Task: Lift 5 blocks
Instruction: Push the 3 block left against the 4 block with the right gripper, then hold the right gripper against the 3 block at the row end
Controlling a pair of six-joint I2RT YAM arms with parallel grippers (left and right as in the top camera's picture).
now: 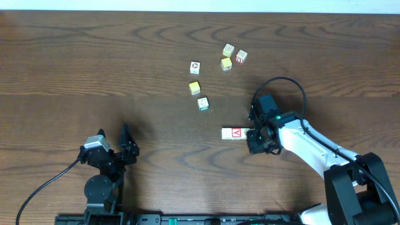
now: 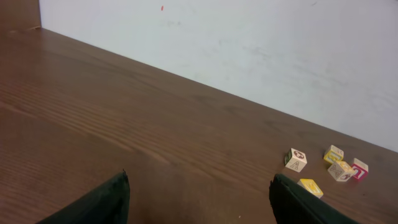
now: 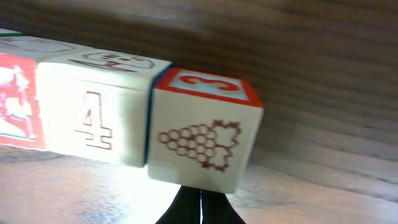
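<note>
Beside shut, empty R jaws, blocks (image 3: 202,140) read "3" & "4"; L jaws wide, empty.

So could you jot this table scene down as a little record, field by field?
Left gripper: open, empty
Right gripper: shut, beside the row's end
Row of cream wooden picture cubes: side by side on brown wooden table
Loose picture cubes: six, scattered farther back
Solid yellow cubes: two, among them

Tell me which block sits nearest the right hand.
The grape-picture block with a red-framed 3 on top. It lies just off the right hand; the block marked 4 beside it is farther off, and the red-faced block farther still.
</note>
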